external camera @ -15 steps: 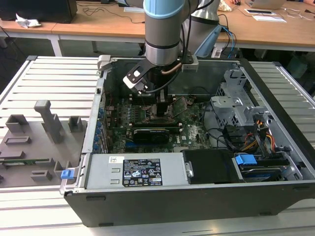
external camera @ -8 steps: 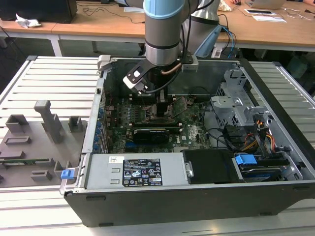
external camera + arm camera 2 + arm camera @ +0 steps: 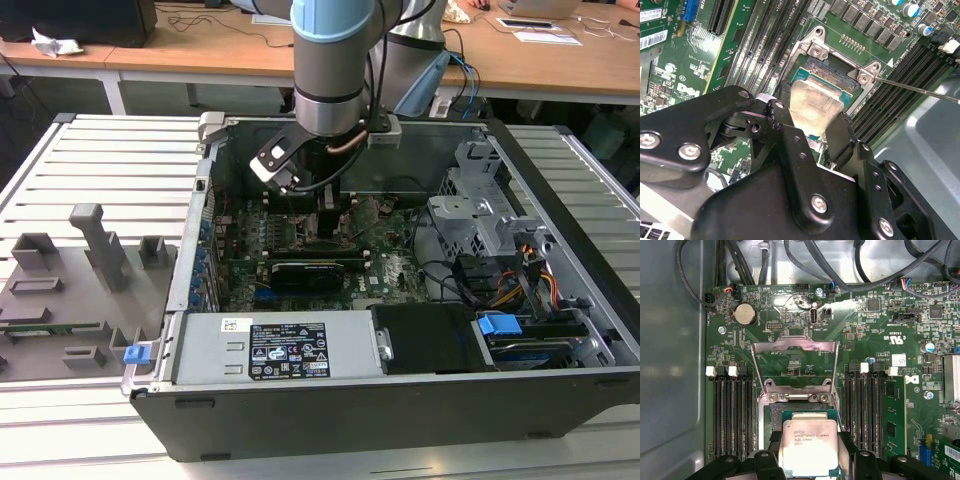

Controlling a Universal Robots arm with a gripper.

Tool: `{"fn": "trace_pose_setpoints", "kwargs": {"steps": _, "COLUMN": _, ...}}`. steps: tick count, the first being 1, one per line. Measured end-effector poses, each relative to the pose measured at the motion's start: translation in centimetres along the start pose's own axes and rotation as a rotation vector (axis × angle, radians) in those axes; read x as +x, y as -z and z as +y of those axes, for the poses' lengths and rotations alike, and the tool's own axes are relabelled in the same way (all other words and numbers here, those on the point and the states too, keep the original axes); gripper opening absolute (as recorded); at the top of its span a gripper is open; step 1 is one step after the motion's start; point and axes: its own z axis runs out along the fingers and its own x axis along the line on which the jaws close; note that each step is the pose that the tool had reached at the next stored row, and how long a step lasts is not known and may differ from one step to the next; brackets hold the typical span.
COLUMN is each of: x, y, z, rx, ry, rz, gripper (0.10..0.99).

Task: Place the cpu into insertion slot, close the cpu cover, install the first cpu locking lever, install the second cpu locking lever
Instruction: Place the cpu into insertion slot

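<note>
The cpu (image 3: 807, 447), a silver-topped square chip, sits between my gripper's black fingers (image 3: 774, 441) and my gripper (image 3: 809, 440) is shut on it. It hangs low over the near part of the insertion slot (image 3: 790, 412), tilted relative to the metal frame; whether it touches the slot I cannot tell. The cpu cover (image 3: 792, 343) stands swung up and open behind the slot. In the second wrist view the cpu (image 3: 815, 102) partly hides the insertion slot (image 3: 832, 70), and a thin locking lever (image 3: 920, 90) sticks out past the frame. In the exterior view my gripper (image 3: 330, 225) reaches down into the open case.
Long memory slots (image 3: 730, 410) flank the socket on both sides. A black expansion card (image 3: 305, 270) lies just in front of the gripper. The power supply (image 3: 270, 350), drive cage (image 3: 480, 215) and cables (image 3: 520, 285) crowd the case. A grey fixture (image 3: 70, 280) lies at the exterior view's left.
</note>
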Motion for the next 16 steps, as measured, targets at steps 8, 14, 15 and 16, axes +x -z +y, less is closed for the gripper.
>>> {"fn": "trace_pose_setpoints", "kwargs": {"steps": 8, "x": 0.30, "y": -0.51, "z": -0.04, "rx": 0.000, "ry": 0.000, "rz": 0.0001, "gripper": 0.525}}
{"fn": "trace_pose_setpoints", "kwargs": {"steps": 14, "x": 0.31, "y": -1.01, "z": -0.33, "rx": 0.000, "ry": -0.006, "rz": -0.0004, "gripper": 0.525}}
{"fn": "trace_pose_setpoints", "kwargs": {"steps": 15, "x": 0.36, "y": -1.07, "z": -0.38, "rx": 0.000, "ry": -0.007, "rz": -0.0003, "gripper": 0.525}}
{"fn": "trace_pose_setpoints", "kwargs": {"steps": 16, "x": 0.42, "y": -1.10, "z": -0.39, "rx": 0.000, "ry": -0.007, "rz": -0.0003, "gripper": 0.525}}
